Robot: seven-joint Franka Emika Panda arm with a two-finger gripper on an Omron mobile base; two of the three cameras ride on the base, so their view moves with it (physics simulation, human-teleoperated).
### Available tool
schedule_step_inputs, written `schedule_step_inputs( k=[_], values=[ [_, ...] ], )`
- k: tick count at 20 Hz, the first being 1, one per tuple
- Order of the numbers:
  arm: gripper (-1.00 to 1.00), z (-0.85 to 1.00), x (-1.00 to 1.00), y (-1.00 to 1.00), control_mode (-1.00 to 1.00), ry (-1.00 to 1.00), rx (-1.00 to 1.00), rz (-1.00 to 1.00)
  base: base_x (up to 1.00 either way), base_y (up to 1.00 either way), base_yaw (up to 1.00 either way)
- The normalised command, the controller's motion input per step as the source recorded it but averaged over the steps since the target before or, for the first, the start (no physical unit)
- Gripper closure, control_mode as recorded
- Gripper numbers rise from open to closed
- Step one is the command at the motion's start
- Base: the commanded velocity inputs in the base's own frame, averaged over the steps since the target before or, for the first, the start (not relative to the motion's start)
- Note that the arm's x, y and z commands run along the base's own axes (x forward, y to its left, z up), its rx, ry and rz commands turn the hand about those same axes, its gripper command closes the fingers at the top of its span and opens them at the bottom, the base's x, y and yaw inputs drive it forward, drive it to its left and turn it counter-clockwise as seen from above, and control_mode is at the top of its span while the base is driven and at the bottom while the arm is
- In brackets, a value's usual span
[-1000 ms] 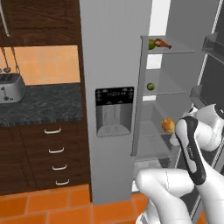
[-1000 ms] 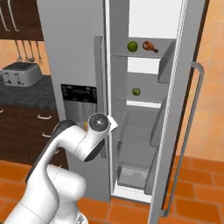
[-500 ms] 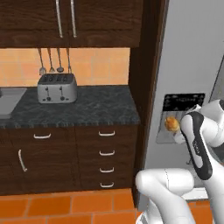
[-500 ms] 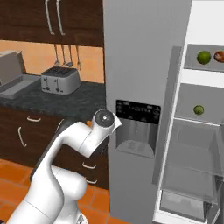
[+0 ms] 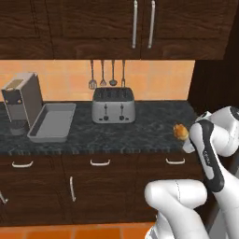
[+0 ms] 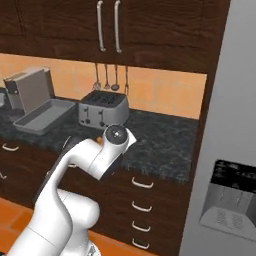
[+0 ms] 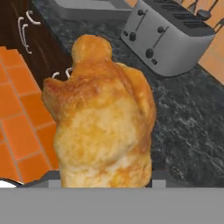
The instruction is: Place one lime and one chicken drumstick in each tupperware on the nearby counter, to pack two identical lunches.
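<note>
My gripper [image 5: 185,140] is shut on a golden-brown chicken drumstick [image 5: 180,132], held just over the right end of the dark marbled counter [image 5: 140,133]. In the hand view the chicken drumstick [image 7: 105,127] stands large between the jaws, its narrow end up, and covers the gripper [image 7: 105,180] almost wholly. Behind it in that view the counter [image 7: 188,118] runs off to the right. In the right base view my arm's wrist hides the hand in front of the counter [image 6: 165,145]. The lime is out of view.
A silver toaster [image 5: 113,105] stands mid-counter under hanging utensils [image 5: 107,74]. A grey tupperware [image 5: 52,122] and a coffee machine [image 5: 21,100] sit to the left. The grey fridge [image 6: 235,150] rises on the right. Drawers with silver handles lie below, over an orange tiled floor [image 7: 17,109].
The whole picture has shifted from the open fridge to the counter on its left, so the base has moved. The drumstick stays in my gripper throughout.
</note>
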Motion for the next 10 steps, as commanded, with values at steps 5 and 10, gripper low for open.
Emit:
schedule_step_inputs(
  k=[5,10],
  values=[
    [1.00,0.00,0.00,0.00,1.00,0.00,0.00,0.00,0.63,1.00,-0.01],
    [1.00,0.00,0.00,0.00,1.00,0.00,0.00,0.00,0.43,1.00,-0.03]
  ],
)
